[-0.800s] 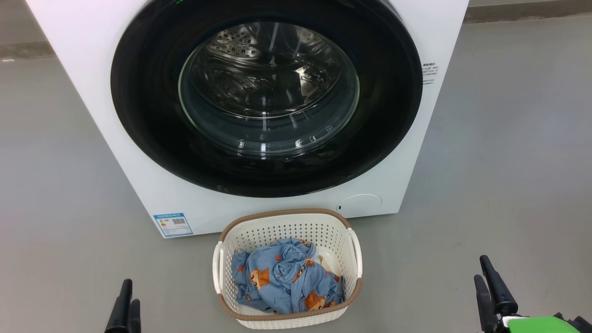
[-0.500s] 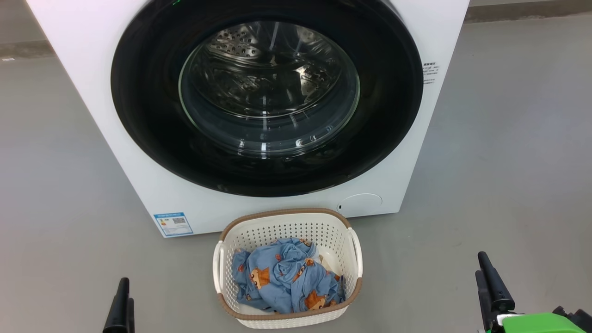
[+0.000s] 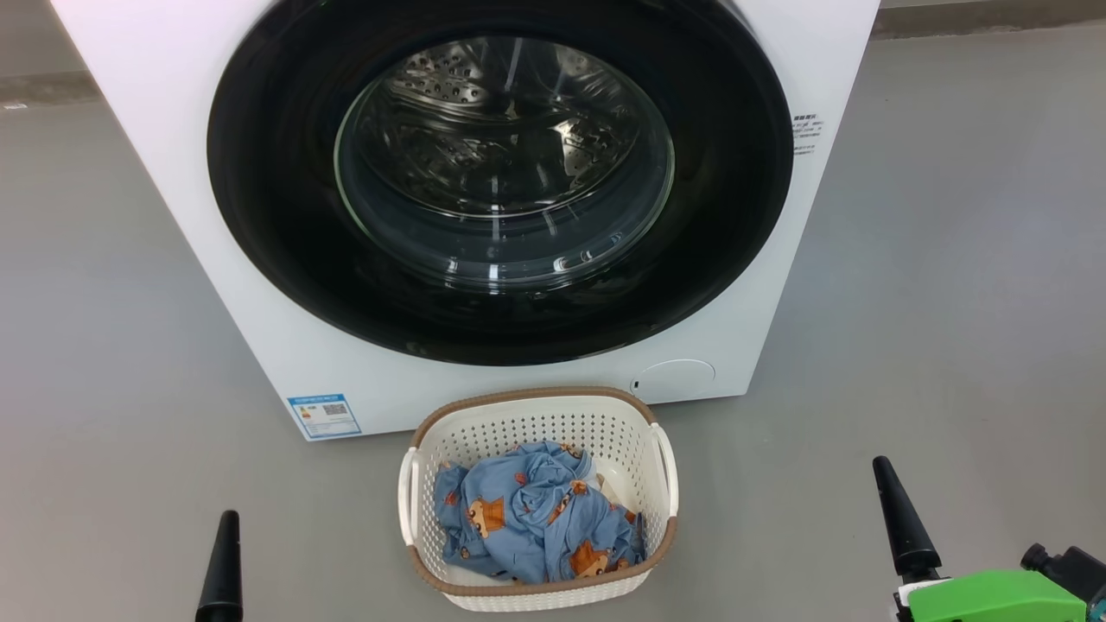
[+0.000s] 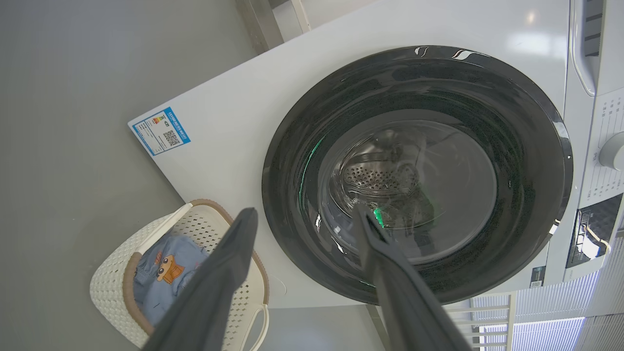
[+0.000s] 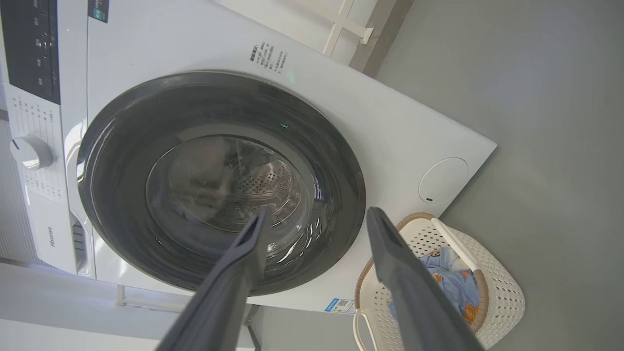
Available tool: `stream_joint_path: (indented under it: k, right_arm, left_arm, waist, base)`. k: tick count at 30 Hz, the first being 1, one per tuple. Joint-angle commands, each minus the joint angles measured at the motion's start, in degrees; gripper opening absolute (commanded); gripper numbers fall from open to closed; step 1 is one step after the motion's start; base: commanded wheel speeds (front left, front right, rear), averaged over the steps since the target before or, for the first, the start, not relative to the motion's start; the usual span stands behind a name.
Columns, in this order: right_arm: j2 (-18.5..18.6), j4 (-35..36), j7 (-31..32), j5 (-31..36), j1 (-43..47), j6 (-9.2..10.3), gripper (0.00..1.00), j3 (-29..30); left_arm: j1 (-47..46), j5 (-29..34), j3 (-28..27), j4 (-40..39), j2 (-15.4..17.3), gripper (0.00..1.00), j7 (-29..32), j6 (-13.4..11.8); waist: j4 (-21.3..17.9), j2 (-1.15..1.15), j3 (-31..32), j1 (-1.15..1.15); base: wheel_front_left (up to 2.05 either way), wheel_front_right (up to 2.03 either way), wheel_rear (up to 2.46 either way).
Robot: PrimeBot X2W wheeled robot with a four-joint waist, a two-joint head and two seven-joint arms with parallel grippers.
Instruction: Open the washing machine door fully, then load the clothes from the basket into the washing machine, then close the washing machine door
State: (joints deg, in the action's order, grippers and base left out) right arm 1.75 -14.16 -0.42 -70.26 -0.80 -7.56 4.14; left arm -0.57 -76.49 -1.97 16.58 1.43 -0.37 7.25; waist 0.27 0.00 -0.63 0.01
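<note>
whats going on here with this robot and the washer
A two-armed robot faces the washing machine, whose door is shut. The clothes sit in the basket on the floor before it. The left pincer and right pincer are open and empty, aimed toward the machine front, touching nothing. No step has been done yet.

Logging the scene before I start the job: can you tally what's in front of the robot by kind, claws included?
1 washing machine
1 washing machine door, shut
1 basket
1 heap of clothes, separate pieces cannot be counted
1 blue label
2 claws: left claw, right claw, both open
Total: 7
</note>
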Motion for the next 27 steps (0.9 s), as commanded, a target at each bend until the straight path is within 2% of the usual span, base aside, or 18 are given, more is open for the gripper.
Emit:
stream_joint_path:
  k: [1, 12, 27]
  right_arm:
    - [0.4, 2.0, -0.8, 2.6, -1.8, 0.03, 1.0, -1.2]
    - [1.5, 2.7, -2.7, 13.9, -2.6, 0.03, 1.0, -4.5]
    - [2.7, 2.8, -5.0, 25.6, -3.3, 0.04, 1.0, -6.6]
  left_arm:
    - [-1.9, 2.1, -1.1, -1.8, 0.7, 1.0, -0.8, 0.1]
    - [-2.2, 11.0, -1.5, -2.5, 0.8, 1.0, -2.7, 0.1]
    - [-2.1, 25.0, -0.7, -3.3, 2.5, 1.0, -5.0, 0.1]
  waist:
    - [0.0, 0.0, 0.0, -0.01]
    - [0.3, 0.0, -0.1, -0.01]
    - [0.3, 0.0, -0.3, -0.01]
  base:
    - [0.0, 0.0, 0.0]
    - [0.0, 0.0, 0.0]
    - [0.0, 0.0, 0.0]
